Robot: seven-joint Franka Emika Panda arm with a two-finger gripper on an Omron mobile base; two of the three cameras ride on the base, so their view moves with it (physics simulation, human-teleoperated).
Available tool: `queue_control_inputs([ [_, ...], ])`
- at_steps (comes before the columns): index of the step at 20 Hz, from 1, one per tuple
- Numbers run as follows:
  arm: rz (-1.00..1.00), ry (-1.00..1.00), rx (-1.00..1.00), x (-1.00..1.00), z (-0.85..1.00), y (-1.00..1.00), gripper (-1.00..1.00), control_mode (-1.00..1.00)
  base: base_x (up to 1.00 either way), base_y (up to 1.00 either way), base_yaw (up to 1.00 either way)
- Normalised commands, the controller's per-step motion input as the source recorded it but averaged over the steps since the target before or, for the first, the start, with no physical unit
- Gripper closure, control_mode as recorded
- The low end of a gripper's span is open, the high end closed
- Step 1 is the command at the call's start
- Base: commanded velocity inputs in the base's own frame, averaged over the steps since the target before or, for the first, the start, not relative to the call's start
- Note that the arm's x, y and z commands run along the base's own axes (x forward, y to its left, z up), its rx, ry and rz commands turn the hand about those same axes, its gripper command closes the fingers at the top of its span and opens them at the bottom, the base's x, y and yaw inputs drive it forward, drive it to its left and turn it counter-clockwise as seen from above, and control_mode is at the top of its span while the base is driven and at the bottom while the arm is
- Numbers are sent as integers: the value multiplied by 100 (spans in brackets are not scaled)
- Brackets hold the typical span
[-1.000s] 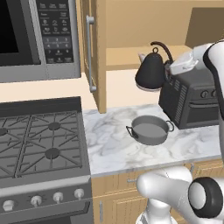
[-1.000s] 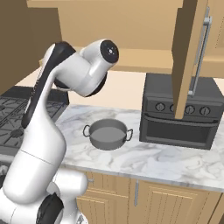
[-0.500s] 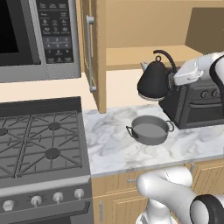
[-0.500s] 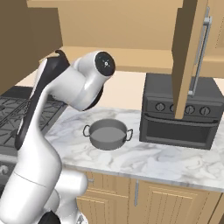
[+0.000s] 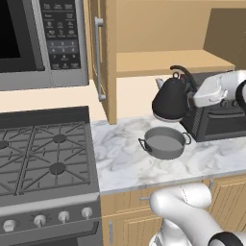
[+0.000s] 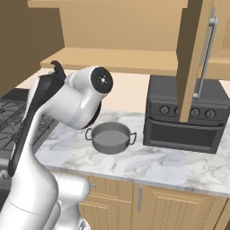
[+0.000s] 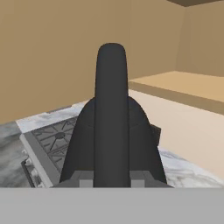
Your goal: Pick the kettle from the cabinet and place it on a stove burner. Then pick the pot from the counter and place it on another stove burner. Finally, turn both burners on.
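Observation:
The glossy black kettle (image 5: 169, 100) hangs in the air in front of the open cabinet (image 5: 163, 60), below its shelf and just above the pot. My gripper (image 5: 191, 91) reaches in from the right and is shut on the kettle's arched loop handle. In the hand view the kettle (image 7: 111, 131) rises straight up between the fingers of my gripper (image 7: 112, 179), with the stove grates (image 7: 57, 140) beyond it. The shallow grey pot (image 5: 166, 142) (image 6: 110, 137) sits on the marble counter (image 5: 120, 158). The burners (image 5: 59, 139) (image 5: 56, 168) lie bare under the grates to the left.
A dark toaster oven (image 5: 216, 120) (image 6: 184, 112) stands on the counter right of the pot. The open cabinet door (image 5: 99, 57) (image 6: 195, 58) juts out over the counter. A microwave (image 5: 43, 43) hangs above the range, whose knobs (image 5: 62, 217) line its front.
The kettle has come down from shelf height to just above the pot, still in my grip. My arm has swung lower with it.

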Motion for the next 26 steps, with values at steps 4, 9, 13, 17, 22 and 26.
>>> queue_control_inputs([
  [4, 0, -1, 0, -23, -13, 4, 100, -100, 0, 0, 0],
  [9, 0, -1, -1, -4, -9, 5, 100, -100, 0, 0, 0],
  [13, 0, 0, 0, 0, -8, 1, 100, -100, 0, 0, 0],
  [17, 0, 0, 0, -4, -1, 0, 100, -100, 0, 0, 0],
  [22, 0, -1, 0, -25, 0, 0, 100, -100, 0, 0, 0],
  [26, 0, 0, 0, -31, -1, 0, 100, -100, 0, 0, 0],
])
